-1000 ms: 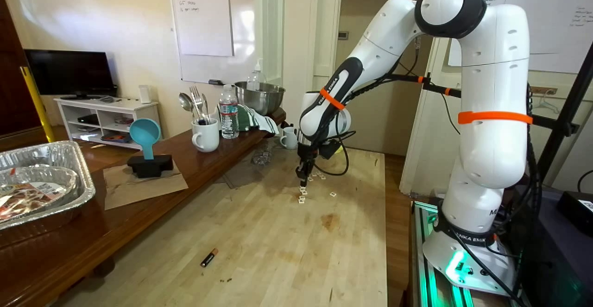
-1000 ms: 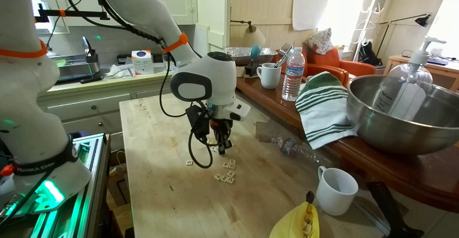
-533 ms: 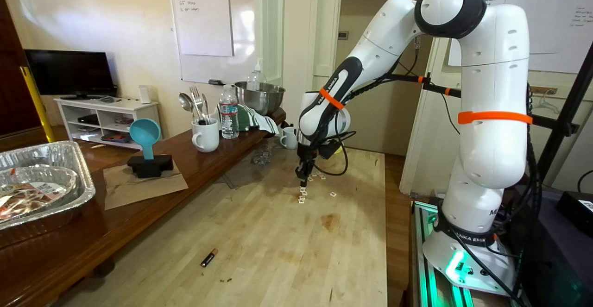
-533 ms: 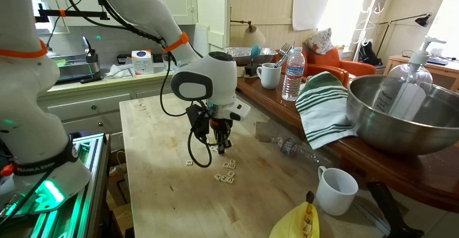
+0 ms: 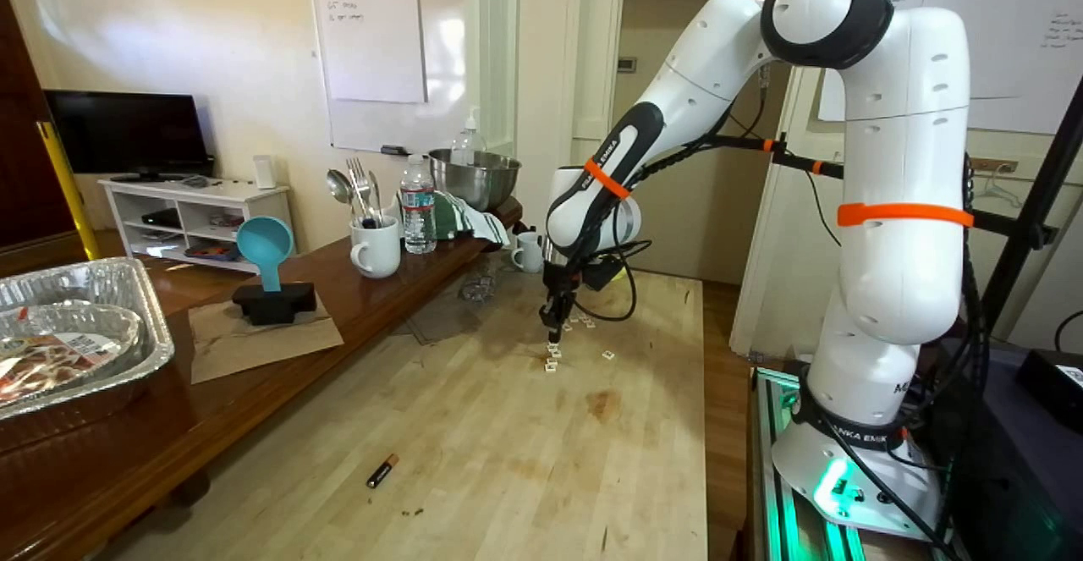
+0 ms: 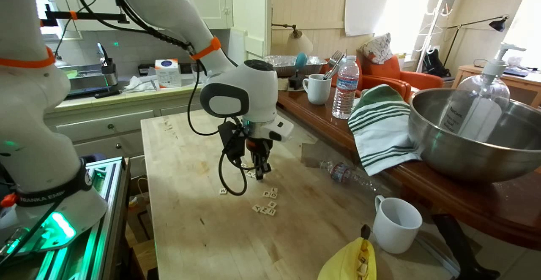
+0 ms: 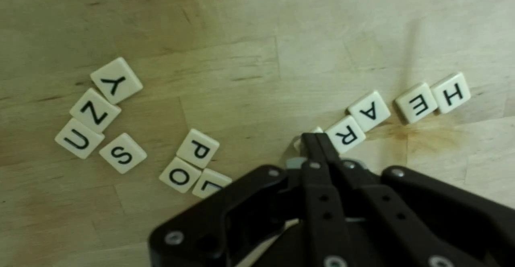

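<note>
My gripper is shut, its fingertips pressed together with nothing visible between them. It points down just above the wooden table, near the fingers in both exterior views. White letter tiles lie about it. The fingertips cover most of one tile, whose letter is hidden; contact cannot be told. Beside it lie the R tile and A tile, then the E tile and H tile. To the left are the P tile, O tile and partly covered L tile.
Further tiles include S, Y and W. A yellow pouch, white mug and lying bottle are on the table. A battery lies away. A raised wooden ledge runs alongside.
The gripper has shifted a little sideways in the last half second. It looks shut throughout. The tiles in view have not visibly moved.
</note>
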You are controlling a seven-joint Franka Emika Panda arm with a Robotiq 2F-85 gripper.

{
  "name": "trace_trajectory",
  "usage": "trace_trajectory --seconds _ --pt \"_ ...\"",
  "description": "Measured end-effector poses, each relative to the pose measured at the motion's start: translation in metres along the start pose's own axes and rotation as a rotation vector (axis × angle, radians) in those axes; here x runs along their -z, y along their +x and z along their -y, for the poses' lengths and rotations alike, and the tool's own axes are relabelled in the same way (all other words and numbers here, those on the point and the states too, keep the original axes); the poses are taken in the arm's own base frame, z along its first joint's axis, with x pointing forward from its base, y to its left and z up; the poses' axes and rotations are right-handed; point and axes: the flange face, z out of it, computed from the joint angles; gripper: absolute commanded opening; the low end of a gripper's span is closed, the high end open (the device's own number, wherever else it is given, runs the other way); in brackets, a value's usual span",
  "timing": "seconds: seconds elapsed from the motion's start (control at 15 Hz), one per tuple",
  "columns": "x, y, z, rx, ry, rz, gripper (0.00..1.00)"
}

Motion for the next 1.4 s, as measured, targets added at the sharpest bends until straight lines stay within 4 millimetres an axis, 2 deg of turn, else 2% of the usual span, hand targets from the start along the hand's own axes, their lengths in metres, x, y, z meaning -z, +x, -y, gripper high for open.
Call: trace_trajectory --seconds 0.4,0.87,1.4 --pt "0.009 -0.008 0.015 0.033 0.002 -0.007 0.0" --pt "0.0 -0.019 0.035 0.141 -0.015 0.028 0.0" --pt "-0.001 -0.02 0.04 0.234 -0.054 0.044 0.0"
